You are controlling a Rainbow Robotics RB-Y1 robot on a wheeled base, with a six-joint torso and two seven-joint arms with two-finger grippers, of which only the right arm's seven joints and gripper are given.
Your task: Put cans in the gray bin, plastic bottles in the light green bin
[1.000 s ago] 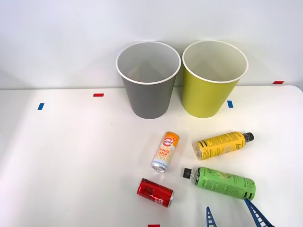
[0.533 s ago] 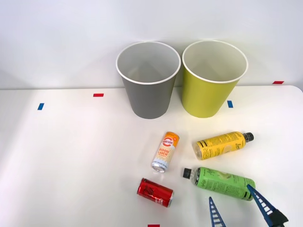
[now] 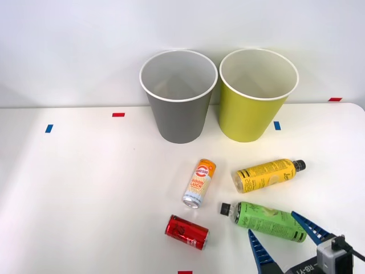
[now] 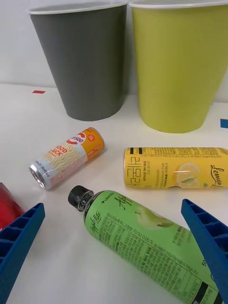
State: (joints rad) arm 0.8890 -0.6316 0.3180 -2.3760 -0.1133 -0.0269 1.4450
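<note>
Looking at the lower right of the front view, you see your right end effector spread open, fingers in the air above the green-labelled bottle lying on the worktop.

- The red can is cut off at the wrist view's edge; a blue finger covers part of it.
- The green-label bottle loses its base past the frame.
- The yellow-label bottle has its cap end cut off.
- Both bins' insides are hidden in the wrist view.
</note>
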